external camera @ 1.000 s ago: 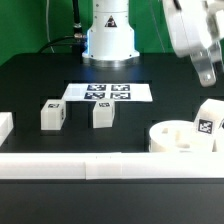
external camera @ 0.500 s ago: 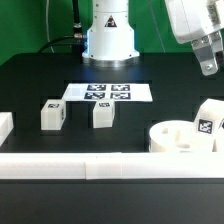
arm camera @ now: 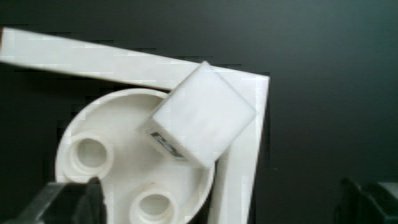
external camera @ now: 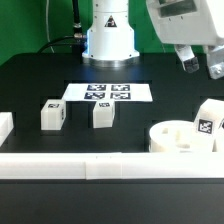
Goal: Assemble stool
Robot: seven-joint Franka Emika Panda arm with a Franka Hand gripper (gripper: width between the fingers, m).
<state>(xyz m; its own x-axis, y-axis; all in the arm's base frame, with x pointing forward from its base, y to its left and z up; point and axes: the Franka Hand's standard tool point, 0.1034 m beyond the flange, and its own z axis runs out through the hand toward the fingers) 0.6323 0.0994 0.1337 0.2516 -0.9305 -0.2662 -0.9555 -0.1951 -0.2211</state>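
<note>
The tool (external camera: 202, 69) hangs high over the exterior view's right side of the black counter (external camera: 30, 85). Its two fingers are spread apart with nothing between them, so it is released and empty. In the wrist view a dark fingertip (arm camera: 50, 203) shows at the edge of the frame, clear of every part.

The seat (external camera: 178, 137), a thick white ring, lies flat on the counter at the exterior view's right, just behind the long white rail (external camera: 90, 166) that runs along the front. The wrist view looks down on the seat (arm camera: 116, 150) and shows round sockets in its top.

One leg (external camera: 208, 122) sits tilted at the seat's far right side, with its black-and-white tag facing the exterior camera. From the wrist this tilted leg (arm camera: 210, 115) lies over the seat's rim, next to the corner where two rails (arm camera: 89, 55) meet. Whether it sits in a socket cannot be told.

The left leg (external camera: 53, 114) and the middle leg (external camera: 102, 114) stand upright on the counter, near each other but not touching. Both are just in front of the marker board (external camera: 108, 92) and well apart from the seat. Each carries a tag on its top.

The arm's white base (external camera: 108, 35) rises behind the marker board. A short white block (external camera: 4, 125) shows at the exterior view's left edge.
</note>
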